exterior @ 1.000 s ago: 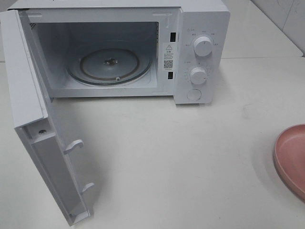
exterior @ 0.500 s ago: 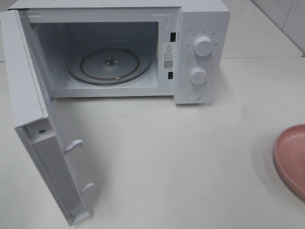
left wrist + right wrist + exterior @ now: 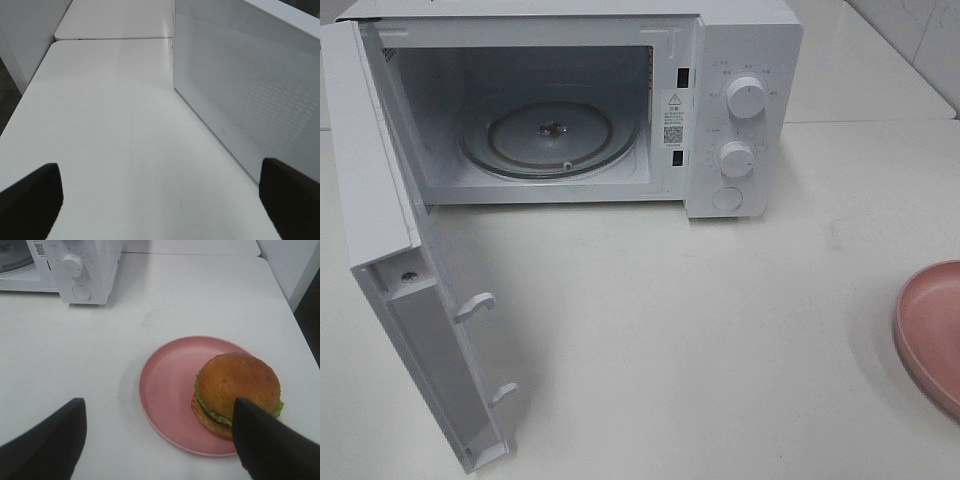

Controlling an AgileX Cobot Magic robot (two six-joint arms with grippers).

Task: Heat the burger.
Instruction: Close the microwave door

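The burger [image 3: 235, 382], with a golden-brown bun and green lettuce, sits on the right part of a round pink plate [image 3: 165, 375] in the right wrist view. My right gripper [image 3: 157, 405] hovers above the plate, open and empty. One dark finger [image 3: 265, 440] overlaps the burger's near edge in the picture. The exterior view shows only the plate's rim [image 3: 930, 330] at the right edge; the burger is out of that view. My left gripper [image 3: 159, 167] is open and empty over bare table beside the microwave door [image 3: 250, 75]. Neither gripper shows in the exterior view.
The white microwave [image 3: 740, 60] stands at the back with its door [image 3: 370, 150] swung wide open to the left, reaching toward the table's front. Its glass turntable [image 3: 550, 135] is bare. Two knobs and a round button sit on its right panel. White table lies between microwave and plate.
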